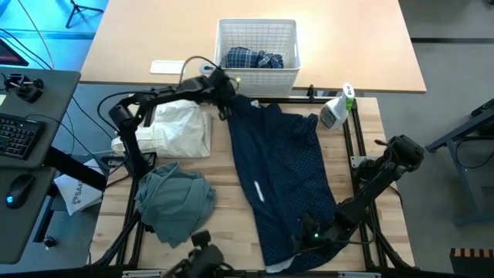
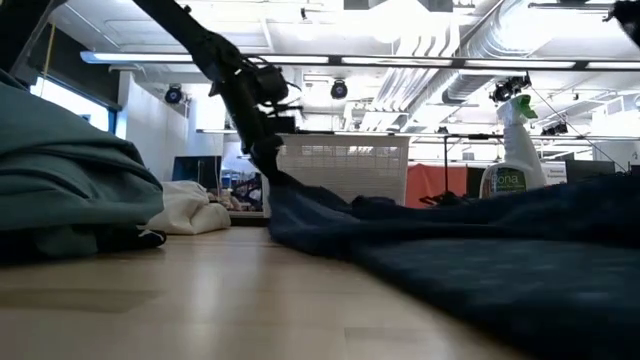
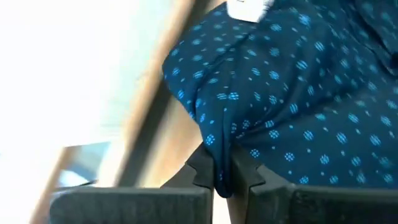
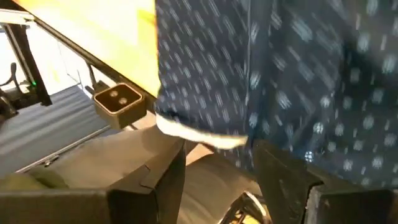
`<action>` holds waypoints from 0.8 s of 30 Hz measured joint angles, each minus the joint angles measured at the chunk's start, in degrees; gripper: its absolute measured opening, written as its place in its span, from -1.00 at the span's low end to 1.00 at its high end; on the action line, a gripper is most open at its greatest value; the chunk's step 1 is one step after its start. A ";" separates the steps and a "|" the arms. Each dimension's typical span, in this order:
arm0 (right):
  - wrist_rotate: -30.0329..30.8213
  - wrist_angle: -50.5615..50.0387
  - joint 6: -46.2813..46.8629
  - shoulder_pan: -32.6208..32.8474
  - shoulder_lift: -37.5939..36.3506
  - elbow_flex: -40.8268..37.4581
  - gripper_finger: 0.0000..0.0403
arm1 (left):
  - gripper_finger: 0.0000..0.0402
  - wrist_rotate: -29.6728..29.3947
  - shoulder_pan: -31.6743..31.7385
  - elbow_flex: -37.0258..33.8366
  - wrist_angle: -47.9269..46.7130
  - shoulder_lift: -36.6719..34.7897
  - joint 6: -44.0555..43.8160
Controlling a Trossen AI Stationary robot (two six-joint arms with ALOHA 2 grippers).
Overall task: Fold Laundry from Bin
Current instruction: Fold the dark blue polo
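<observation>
The navy dotted trousers (image 1: 287, 177) lie spread down the middle of the bench (image 1: 224, 193), reaching from just near the bin (image 1: 258, 48) to the near edge. The left pincer (image 3: 222, 180) is pressed together on a fold at their far end. The right pincer (image 4: 217, 163) stands spread at the near hem, gripping nothing. If the left arm pulls now, the thin pinch may slip, or the loose near end may drag off the bench.

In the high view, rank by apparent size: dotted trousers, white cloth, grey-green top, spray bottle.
1. navy dotted trousers
2. grey-green top and white cloth: look alike, not ranked
3. spray bottle
</observation>
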 joint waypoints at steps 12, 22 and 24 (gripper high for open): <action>-1.77 0.20 3.29 1.62 0.01 0.65 -0.10 | -0.91 3.54 6.04 1.12 -0.76 -0.36 3.11; 4.75 -11.74 6.97 -4.49 -2.87 1.76 -0.10 | -0.40 -6.35 7.60 9.08 -20.72 -1.19 -0.43; 4.84 -11.87 6.86 -7.06 -2.87 -0.33 -0.10 | -0.36 -3.97 7.37 10.84 -23.19 -2.32 -1.70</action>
